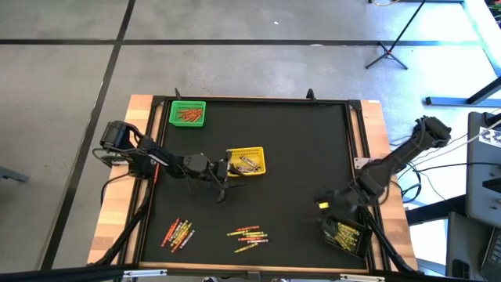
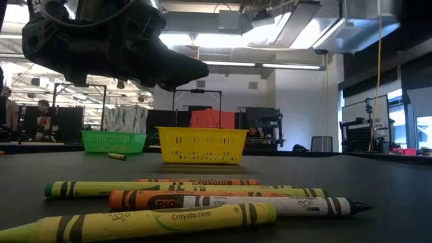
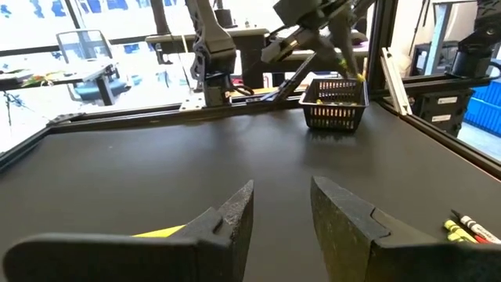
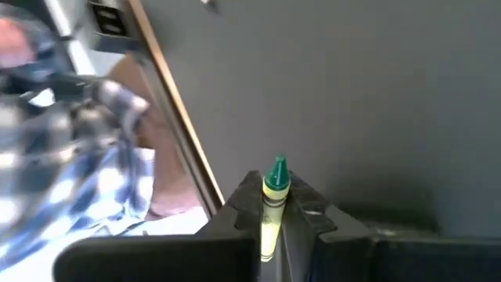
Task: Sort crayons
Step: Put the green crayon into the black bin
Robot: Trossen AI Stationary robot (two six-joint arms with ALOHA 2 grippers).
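Crayons lie in two loose heaps (image 1: 178, 232) (image 1: 248, 235) near the table's front edge; the second heap fills the low view's foreground (image 2: 196, 199). My right gripper (image 1: 323, 204) hangs just past the far side of the black basket (image 1: 345, 235), shut on a yellow-green crayon (image 4: 273, 200). My left gripper (image 3: 282, 205) stands open, well above the mat, beside the yellow basket (image 1: 246, 160), with nothing between its fingers. The green basket (image 1: 188, 113) at the far left holds orange crayons. My right gripper pinches the yellow-green crayon by its paper-wrapped shaft (image 4: 271, 215) between its two fingers. The crayon lies along the fingers, and its green tip (image 4: 276, 168) sticks out past their ends. The fingers slant downward. The crayon is lifted clear of the table.
The black basket holds several yellow-green crayons, the yellow basket (image 2: 202, 145) a few whitish-grey ones. One loose crayon (image 2: 116, 156) lies in front of the green basket (image 2: 113, 140). A raised frame (image 1: 354, 133) rims the mat. A person's plaid sleeve (image 4: 70, 141) shows beyond the table's edge.
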